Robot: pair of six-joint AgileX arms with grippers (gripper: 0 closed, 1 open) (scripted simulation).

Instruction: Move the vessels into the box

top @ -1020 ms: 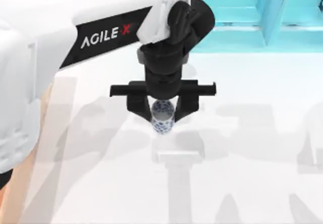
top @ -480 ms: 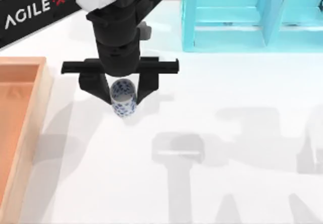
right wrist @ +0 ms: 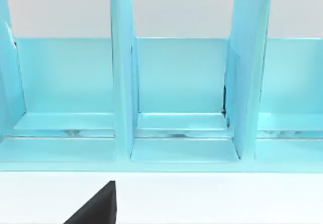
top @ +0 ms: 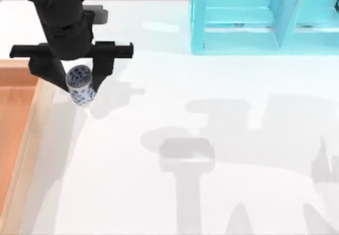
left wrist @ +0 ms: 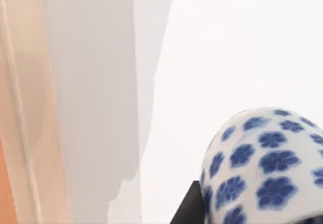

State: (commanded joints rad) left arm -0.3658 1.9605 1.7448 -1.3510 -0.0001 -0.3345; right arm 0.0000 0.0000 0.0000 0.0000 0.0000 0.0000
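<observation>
My left gripper (top: 79, 84) is shut on the white vase with blue flowers (top: 80, 86), held in the air just right of the box's rim (top: 37, 118) at the table's left. The orange-brown box floor (top: 10, 134) lies to the left of the vase. In the left wrist view the vase (left wrist: 262, 168) sits close up, with the light-wood box rim (left wrist: 25, 108) beside it. The olive-grey cup is out of view. A dark fingertip (right wrist: 96, 209) of my right gripper shows in the right wrist view, facing the shelf.
A turquoise shelf unit (top: 254, 18) stands at the back right, seen up close as open compartments (right wrist: 176, 93) from the right wrist. White table (top: 212, 113) stretches between box and shelf, crossed by arm shadows.
My left gripper has carried the vase steadily leftward and a bit back, from the table's middle to the box's right rim. The box has come into view.
</observation>
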